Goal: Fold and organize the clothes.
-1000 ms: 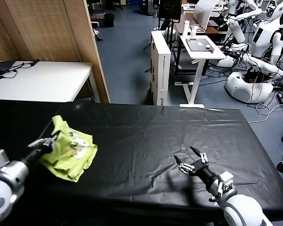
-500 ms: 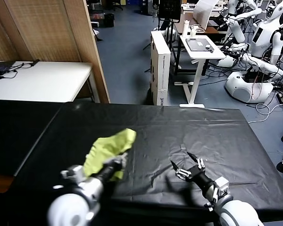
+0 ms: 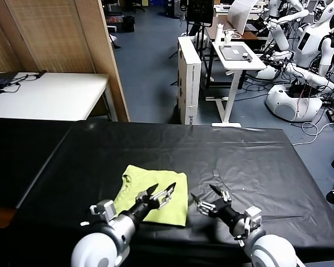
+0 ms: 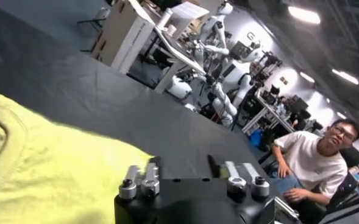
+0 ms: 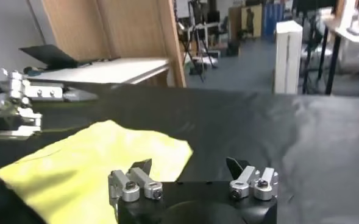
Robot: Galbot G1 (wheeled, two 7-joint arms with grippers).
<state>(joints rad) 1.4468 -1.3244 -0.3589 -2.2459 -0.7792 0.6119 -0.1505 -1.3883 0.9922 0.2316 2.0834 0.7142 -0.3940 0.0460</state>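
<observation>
Head view — T-shirt (image 3: 156, 192) folded flat.

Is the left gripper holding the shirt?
No, the left gripper hangs open over the shirt, which lies flat on the table.

The T-shirt (image 3: 154, 192) went from a crumpled heap at the table's left to lying flat near the middle. The left gripper (image 3: 162, 193) let go and spread open above it. The right gripper (image 3: 206, 199) edged closer.

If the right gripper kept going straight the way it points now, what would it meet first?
Probably the near edge of the T-shirt. The right gripper, open, points forward and toward the robot's left, with only black table cover between. How high it hovers is unclear, so it may pass over.
</observation>
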